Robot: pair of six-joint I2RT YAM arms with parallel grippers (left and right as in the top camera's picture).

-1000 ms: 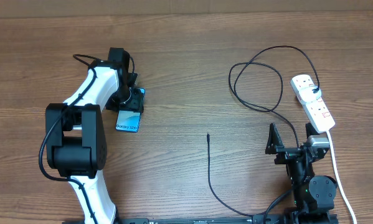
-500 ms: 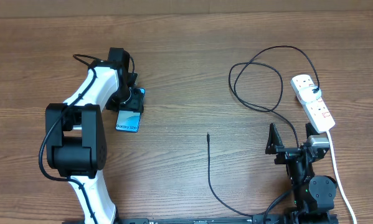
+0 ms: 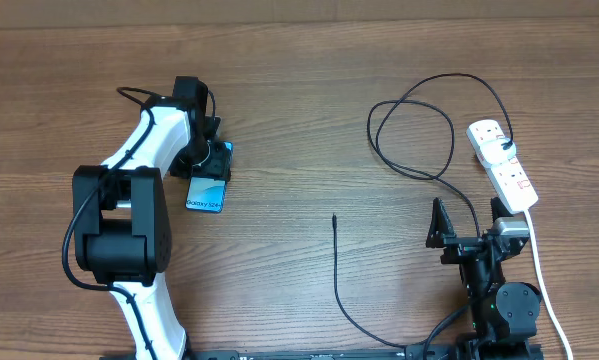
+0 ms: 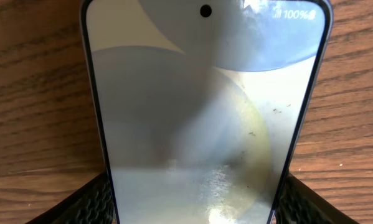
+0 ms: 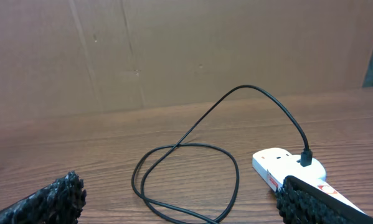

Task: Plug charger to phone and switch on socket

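The phone (image 3: 209,190) lies on the wood table at the left, blue screen up; it fills the left wrist view (image 4: 205,124). My left gripper (image 3: 208,160) is shut on the phone's middle, a finger on each long edge. The charger's black cable (image 3: 414,140) loops at the right, its slim plug (image 3: 334,218) free at mid-table and its black plug in the socket (image 3: 502,165). The socket is a white power strip, also in the right wrist view (image 5: 286,168). My right gripper (image 3: 469,222) is open and empty, near the front right.
The socket's thick white cord (image 3: 544,280) runs toward the front edge at the far right. A brown cardboard wall (image 5: 174,50) stands behind the table. The cable loop (image 5: 186,177) lies ahead of the right gripper.
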